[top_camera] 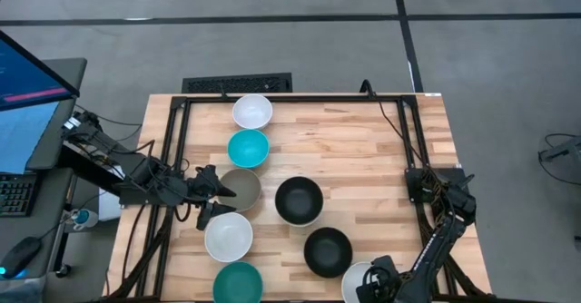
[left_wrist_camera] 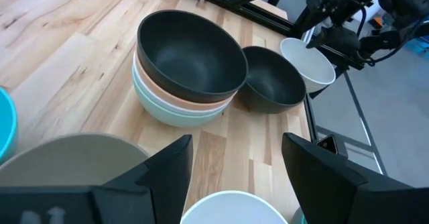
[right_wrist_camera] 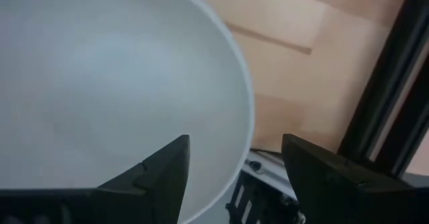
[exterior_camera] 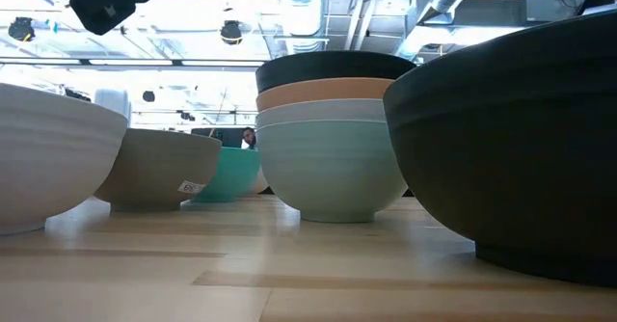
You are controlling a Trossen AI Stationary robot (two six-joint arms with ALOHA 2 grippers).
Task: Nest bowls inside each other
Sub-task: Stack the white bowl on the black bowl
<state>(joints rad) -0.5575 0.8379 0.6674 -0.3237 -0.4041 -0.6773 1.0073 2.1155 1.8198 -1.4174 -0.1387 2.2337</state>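
Several bowls stand on the wooden table (top_camera: pixel 363 149). Down the left side run a white bowl (top_camera: pixel 252 111), a turquoise bowl (top_camera: pixel 248 148), a grey-taupe bowl (top_camera: pixel 241 185), a second white bowl (top_camera: pixel 229 237) and a dark teal bowl (top_camera: pixel 238 283). At the centre is a nested stack (left_wrist_camera: pixel 181 76) with a black bowl (top_camera: pixel 299 200) on top, orange below it and mint green lowest. A single black bowl (top_camera: pixel 328 251) stands nearer. My left gripper (top_camera: pixel 221 200) hangs open between the taupe and white bowls. My right gripper (right_wrist_camera: pixel 234 177) is open, straddling the rim of a third white bowl (top_camera: pixel 357 280). My right gripper points down at the near-right white bowl, with one finger (right_wrist_camera: pixel 161 177) over the bowl's inside and the other (right_wrist_camera: pixel 328 177) outside the rim (right_wrist_camera: pixel 247 117). Whether either finger touches the bowl, I cannot tell.
A black metal frame (top_camera: pixel 177 140) borders the table's left, far and right sides. A monitor (top_camera: pixel 27 94) and a keyboard stand off the left edge. Bare wood lies across the far right part of the table.
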